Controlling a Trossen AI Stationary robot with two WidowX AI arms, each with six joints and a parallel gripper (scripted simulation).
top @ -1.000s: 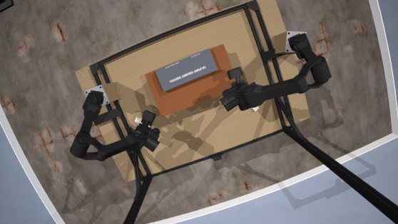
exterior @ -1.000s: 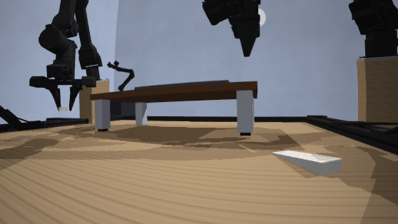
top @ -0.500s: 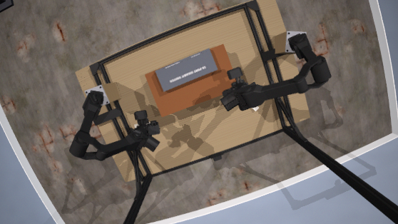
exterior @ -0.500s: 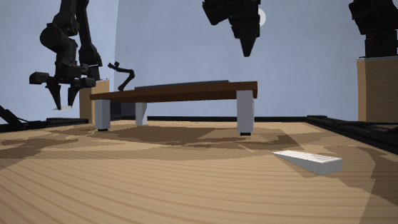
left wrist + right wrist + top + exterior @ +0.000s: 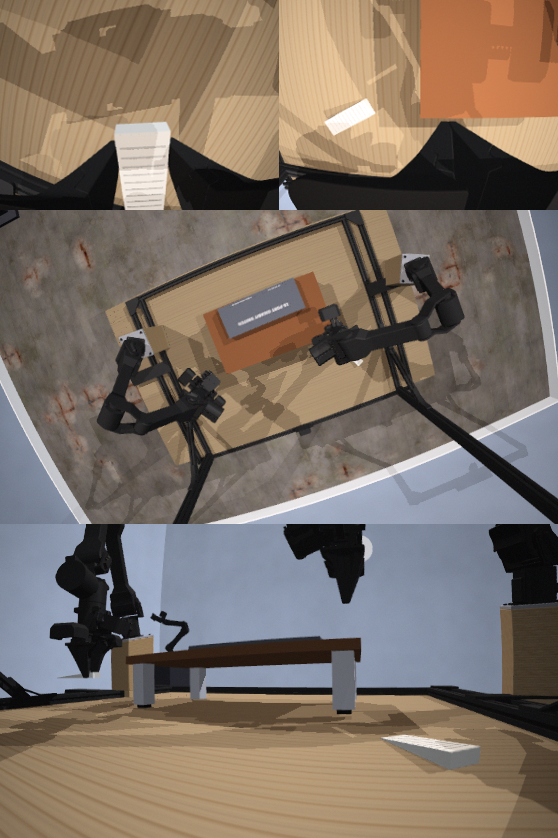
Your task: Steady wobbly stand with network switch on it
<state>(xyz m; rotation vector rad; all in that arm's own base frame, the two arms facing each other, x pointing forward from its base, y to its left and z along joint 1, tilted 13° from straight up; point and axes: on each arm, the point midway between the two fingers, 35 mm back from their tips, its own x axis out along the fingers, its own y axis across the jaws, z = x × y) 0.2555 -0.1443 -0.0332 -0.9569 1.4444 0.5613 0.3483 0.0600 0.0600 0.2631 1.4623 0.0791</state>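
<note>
Top view: one stand (image 5: 232, 357) (image 5: 280, 655) (image 5: 457, 94), orange-brown, is standing on the wooden table (image 5: 320, 397) (image 5: 200, 794) (image 5: 253, 117) (image 5: 302, 52); one network switch (image 5: 262, 310) (image 5: 255, 642), grey and lettered, is lying on the stand's top. The left gripper (image 5: 201, 392) (image 5: 89, 675) (image 5: 141, 145) is hanging beyond the stand, well apart from it; the right gripper (image 5: 325, 350) (image 5: 346, 602) (image 5: 447, 128) is hovering near a corner of the stand, with a loose wedge (image 5: 358, 362) (image 5: 432, 750) (image 5: 350, 117) partly showing beside its arm. Exterior view: the stand's top is sloping, its picture-right end sitting higher; three pale legs (image 5: 143, 684) are showing, dark feet beneath. The left gripper is pinching a white wedge (image 5: 95, 674) (image 5: 143, 152) above the table, the thin end pointing toward picture left. The right gripper is hanging above the stand, its fingers pressing together on nothing. The loose wedge is lying flat on the table, apart from the legs. Left wrist view: the held wedge is sitting between both fingers, its blunt end facing the top of the picture, its ridged face showing. Right wrist view: the closed fingertips are showing just beside the stand's edge in the picture; the loose wedge is resting on the table, off to picture left.

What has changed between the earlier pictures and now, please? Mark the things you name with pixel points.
The black left gripper (image 5: 197, 390) (image 5: 87, 675) (image 5: 141, 145) has turned, swinging the white ribbed plastic wedge (image 5: 72, 676) (image 5: 142, 164) in its fingers so the thin end points left in the exterior view. The orange-topped stand (image 5: 240, 355) (image 5: 250, 656) (image 5: 452, 94), grey network switch (image 5: 262, 305) (image 5: 255, 642), other white wedge (image 5: 358, 362) (image 5: 435, 749) (image 5: 350, 117) and black right gripper (image 5: 320, 352) (image 5: 346, 601) (image 5: 447, 128) look unmoved.
</note>
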